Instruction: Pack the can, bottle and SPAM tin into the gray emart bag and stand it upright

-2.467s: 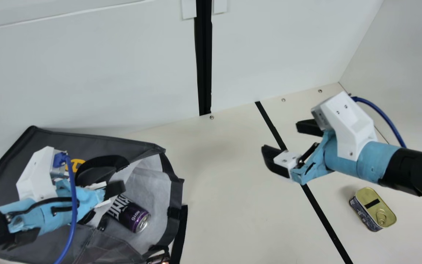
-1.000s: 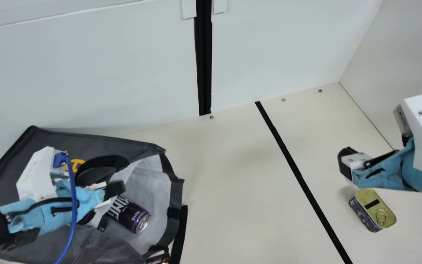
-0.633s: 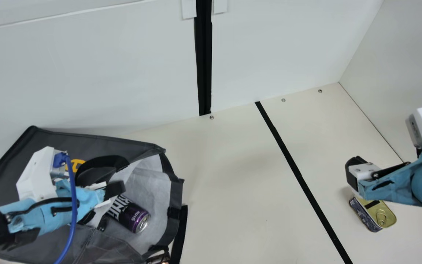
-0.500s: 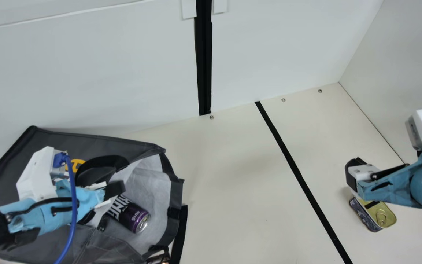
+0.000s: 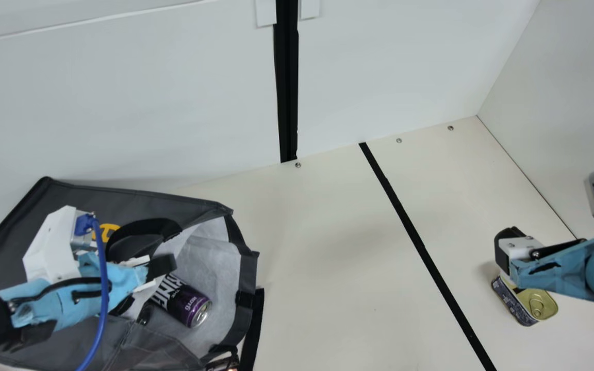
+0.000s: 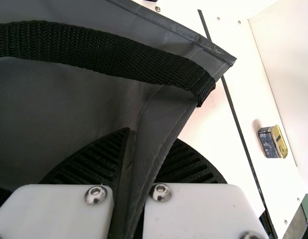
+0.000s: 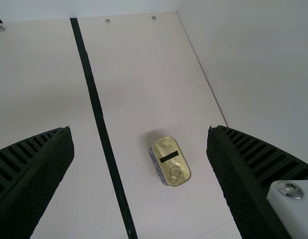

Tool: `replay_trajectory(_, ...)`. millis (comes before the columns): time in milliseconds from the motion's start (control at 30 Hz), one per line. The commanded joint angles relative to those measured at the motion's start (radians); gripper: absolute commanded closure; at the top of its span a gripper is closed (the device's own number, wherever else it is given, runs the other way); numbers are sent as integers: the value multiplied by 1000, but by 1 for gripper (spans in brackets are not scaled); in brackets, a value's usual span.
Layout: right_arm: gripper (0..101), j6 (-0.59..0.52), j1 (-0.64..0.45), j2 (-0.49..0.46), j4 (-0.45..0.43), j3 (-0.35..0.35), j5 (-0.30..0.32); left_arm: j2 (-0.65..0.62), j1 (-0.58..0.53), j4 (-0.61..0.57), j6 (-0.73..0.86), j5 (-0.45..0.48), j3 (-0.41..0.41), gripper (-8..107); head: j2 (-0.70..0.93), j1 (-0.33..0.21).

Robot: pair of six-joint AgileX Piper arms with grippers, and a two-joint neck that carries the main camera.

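Slantwise, SPAM tin (image 5: pixel 516 305), long axis running near-right, ring-pull end (image 5: pixel 544 305) nearer

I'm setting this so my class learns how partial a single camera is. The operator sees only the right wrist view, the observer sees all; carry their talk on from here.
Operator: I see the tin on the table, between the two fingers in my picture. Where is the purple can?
Observer: In the main view, the purple can lies inside the open mouth of the gray bag.

Operator: Is that bag standing up?

Observer: No, it lies on its side, its mouth facing toward the right arm's side of the table.

Operator: And what is the left pincer doing?

Observer: The left pincer is shut on a fold of the bag's fabric, as the left wrist view shows.
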Motion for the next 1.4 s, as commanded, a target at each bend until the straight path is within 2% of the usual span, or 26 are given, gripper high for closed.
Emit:
replay_trajectory(0,6,-4,-3,-1,8,3,0,0,0,0,0,0,0,107,-1,-23)
replay_trajectory(733,6,-26,-5,0,20,43,0,0,0,0,0,0,0,107,-1,-23)
replay_trajectory(1367,6,-146,-50,-5,49,124,0,0,0,0,0,0,0,107,-1,-23)
